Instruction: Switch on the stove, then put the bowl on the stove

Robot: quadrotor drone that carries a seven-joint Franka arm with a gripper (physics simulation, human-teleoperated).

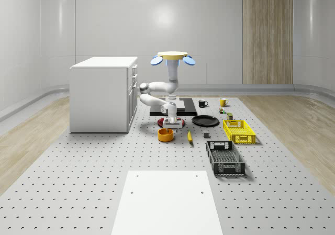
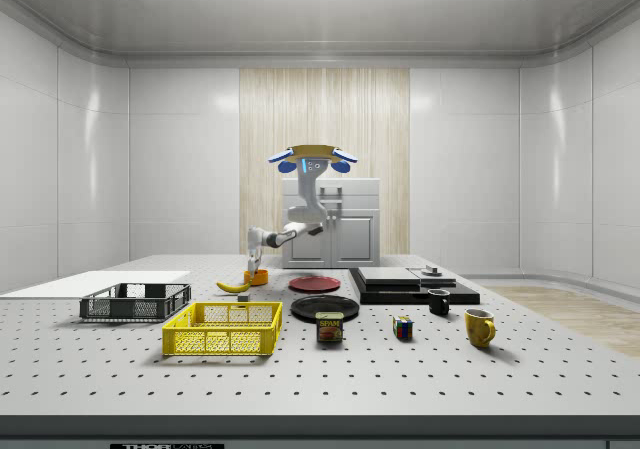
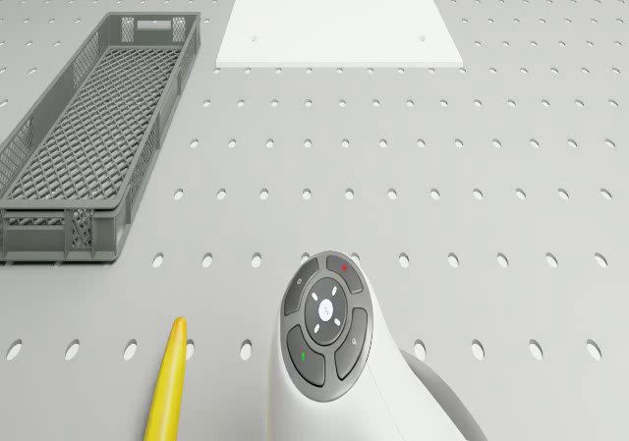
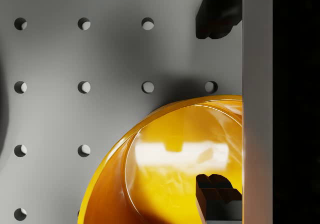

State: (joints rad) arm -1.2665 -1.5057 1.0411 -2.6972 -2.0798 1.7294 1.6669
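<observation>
Whole-scene view: the drone (image 1: 172, 58) hovers over the red plate; its gripper (image 1: 171, 123) hangs just above the orange bowl (image 1: 165, 135) on the perforated table (image 1: 78, 167), well in from every edge, near a banana (image 1: 189, 136). Wrist view: the fingers (image 4: 216, 191) stand apart, one over the bowl's inside, one outside its rim, gripping nothing.

bowl (image 4: 165, 179): orange and glossy, on the perforated table (image 4: 75, 59)
gripper (image 4: 217, 102): one dark fingertip (image 4: 217, 17) over bare table beyond the bowl's rim, the other fingertip over the bowl's inside; jaws spread apart
</observation>
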